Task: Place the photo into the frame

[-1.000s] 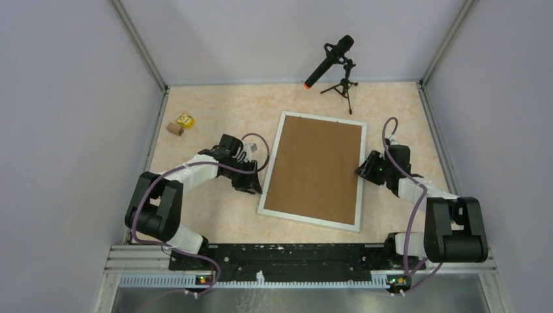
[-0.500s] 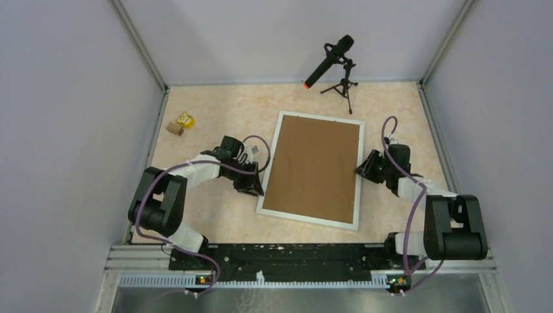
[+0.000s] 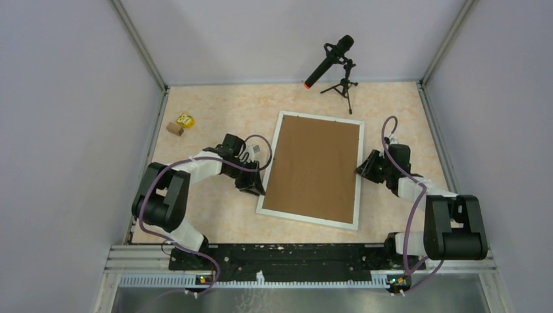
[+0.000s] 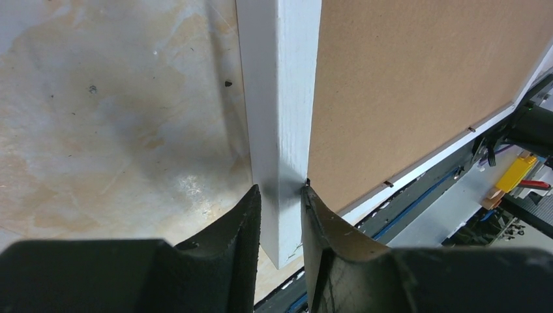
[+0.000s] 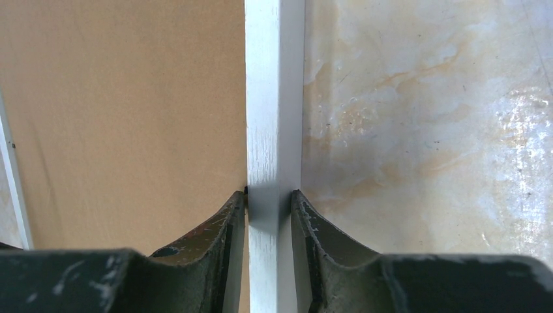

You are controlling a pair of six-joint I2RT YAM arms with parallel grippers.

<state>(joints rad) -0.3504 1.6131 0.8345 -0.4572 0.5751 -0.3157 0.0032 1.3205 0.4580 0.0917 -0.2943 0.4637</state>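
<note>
The white frame (image 3: 323, 117) lies flat in the middle of the table with a brown backing board (image 3: 315, 168) filling it. The photo is hidden. My left gripper (image 3: 259, 184) is shut on the frame's left rail near its near corner. In the left wrist view both fingers press the white moulding (image 4: 279, 98), with the gripper (image 4: 282, 190) straddling it and the board (image 4: 417, 85) to the right. My right gripper (image 3: 360, 171) is shut on the right rail. In the right wrist view that gripper (image 5: 269, 193) pinches the moulding (image 5: 274, 98), with the board (image 5: 124, 111) to the left.
A microphone on a small tripod (image 3: 332, 62) stands behind the frame at the back. Small yellow and brown blocks (image 3: 181, 123) lie at the back left. Grey walls enclose the table on three sides, and the arms' base rail (image 3: 287, 255) runs along the near edge.
My left gripper has edged toward the frame's left rail and closed on it. The right gripper has tightened on the right rail. The frame has barely moved.
</note>
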